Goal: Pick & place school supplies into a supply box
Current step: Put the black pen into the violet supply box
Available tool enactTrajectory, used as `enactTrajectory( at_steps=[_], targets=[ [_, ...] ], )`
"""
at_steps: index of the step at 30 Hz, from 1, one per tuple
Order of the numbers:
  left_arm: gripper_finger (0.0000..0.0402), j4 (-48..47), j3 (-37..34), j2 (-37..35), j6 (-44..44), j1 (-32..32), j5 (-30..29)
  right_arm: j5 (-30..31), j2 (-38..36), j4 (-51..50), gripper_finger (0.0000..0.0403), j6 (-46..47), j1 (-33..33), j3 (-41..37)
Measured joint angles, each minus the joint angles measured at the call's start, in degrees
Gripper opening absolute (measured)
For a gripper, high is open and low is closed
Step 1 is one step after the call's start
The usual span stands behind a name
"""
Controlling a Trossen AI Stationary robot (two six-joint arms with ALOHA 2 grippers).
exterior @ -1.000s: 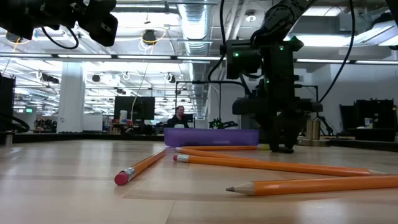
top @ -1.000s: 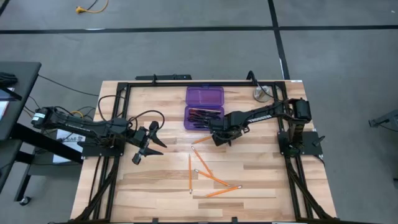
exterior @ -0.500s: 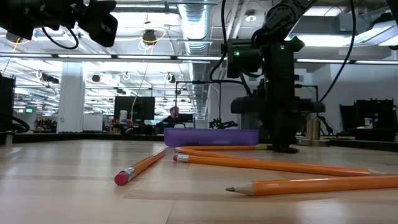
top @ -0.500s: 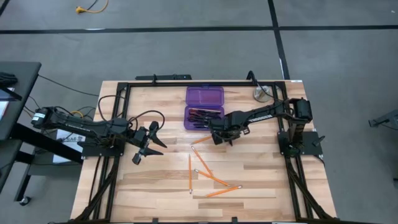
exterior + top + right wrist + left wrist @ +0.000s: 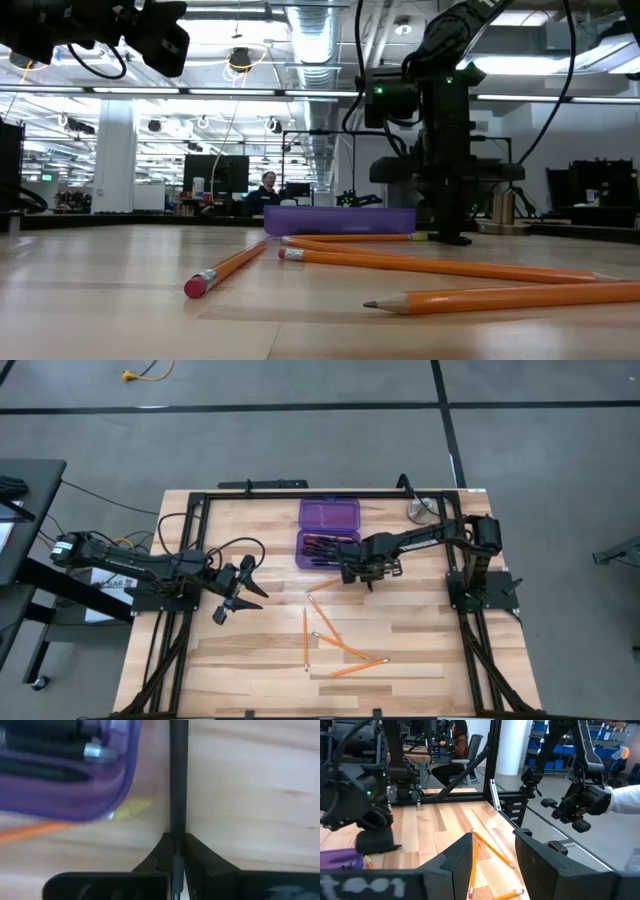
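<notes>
The purple supply box (image 5: 328, 532) lies open at the table's far middle, with dark pens in its near half (image 5: 60, 750). My right gripper (image 5: 353, 575) stands low just near-right of the box, shut on a slim black pen (image 5: 178, 780). An orange pencil (image 5: 322, 584) lies beside it. Several more orange pencils (image 5: 340, 643) lie scattered toward the near edge, flat on the wood. My left gripper (image 5: 235, 592) hovers open over the table's left part with nothing between its fingers (image 5: 493, 835). My right gripper pinches the black pen's shaft (image 5: 177, 827) between its two fingertips. The fingers come from above, pointing down, one on each side of the pen. The pen runs on from the fingers close along the wood beside the box's corner; whether it is lifted I cannot tell.
A round silver disc (image 5: 422, 511) sits at the far right corner. A black frame (image 5: 300, 493) borders the table's far and side edges. Bare wood lies to the right of the pencils and in front of the left gripper.
My right gripper has shut its fingers on the black pen while staying low beside the box. The left arm and the pencils have kept still.
</notes>
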Motion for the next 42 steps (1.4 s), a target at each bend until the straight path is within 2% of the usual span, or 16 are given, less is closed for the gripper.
enactTrajectory(
  at_steps=[8,13,22,27,36,42],
  targets=[
    [0.0137,0.1,0.0,0.0,-0.3,0.0,0.0,9.8,-4.9,-6.2,0.0001,1.9,-2.5,-0.2],
    [0.0137,0.1,0.0,0.0,-0.4,0.0,0.0,12.2,-10.1,-8.5,0.0001,0.9,-2.9,-0.2],
    [0.0137,0.1,0.0,0.0,-0.4,0.0,0.0,15.8,-15.3,-6.6,0.0001,-10.3,-3.1,1.2],
    [0.0137,0.1,0.0,0.0,-0.3,0.0,0.0,16.7,-13.0,-6.6,0.0000,-18.7,-3.1,6.9],
    [0.0137,0.1,0.0,0.0,-0.3,0.0,-0.5,17.5,-2.9,-7.4,0.0000,-39.1,-3.8,22.6],
    [0.0137,-0.5,0.0,0.0,-0.3,0.0,-0.6,12.0,3.5,-6.8,0.0002,-52.1,-4.6,29.7]
  ],
)
